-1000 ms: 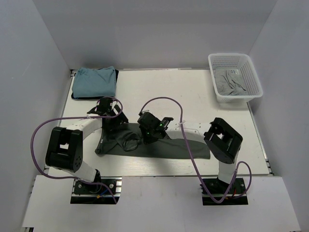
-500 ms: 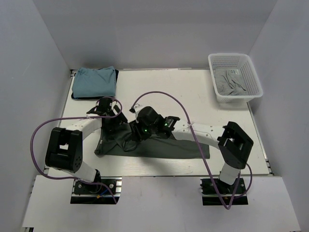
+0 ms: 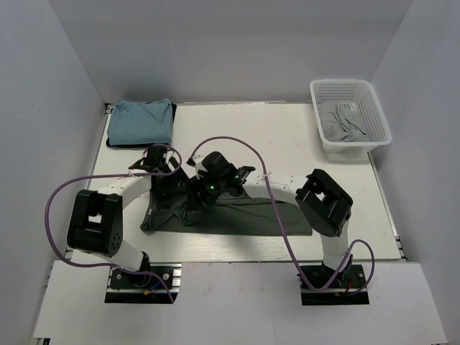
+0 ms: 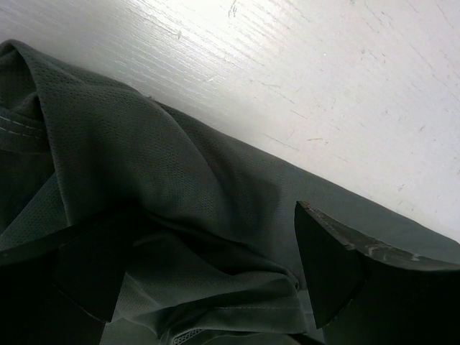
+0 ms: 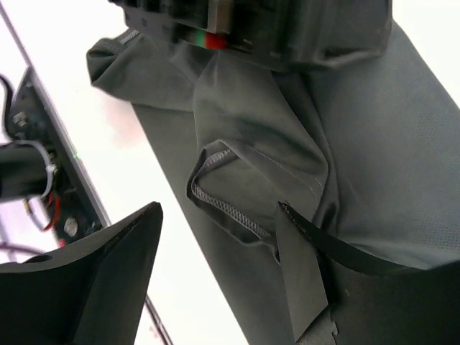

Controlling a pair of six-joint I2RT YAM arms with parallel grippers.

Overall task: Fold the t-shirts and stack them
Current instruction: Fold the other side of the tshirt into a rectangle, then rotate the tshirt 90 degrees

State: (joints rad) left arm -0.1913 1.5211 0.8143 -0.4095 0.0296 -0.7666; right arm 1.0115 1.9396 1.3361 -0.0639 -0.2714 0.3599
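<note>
A dark grey-green t-shirt [image 3: 244, 215] lies crumpled in a long strip across the near middle of the table. My left gripper [image 3: 171, 188] is open, low over the shirt's left end, with folds of the cloth [image 4: 165, 187] between its jaws [image 4: 208, 248]. My right gripper [image 3: 195, 201] is open just to the right of it, above a stitched hem [image 5: 226, 208] of the same shirt [image 5: 374, 129]; its jaws [image 5: 218, 215] stand wide apart. A folded light teal-blue t-shirt [image 3: 140, 121] lies at the back left. Paler grey t-shirts [image 3: 343, 122] lie in the basket.
A white plastic mesh basket [image 3: 374, 104] stands at the back right. The table's near edge and the left arm's base [image 5: 29, 180] show in the right wrist view. The left arm's wrist [image 5: 251, 29] hangs close above the right gripper. Purple cables loop over both arms.
My right arm has swung left along the dark shirt, from its middle to its left end beside the left gripper. The left arm has stayed put.
</note>
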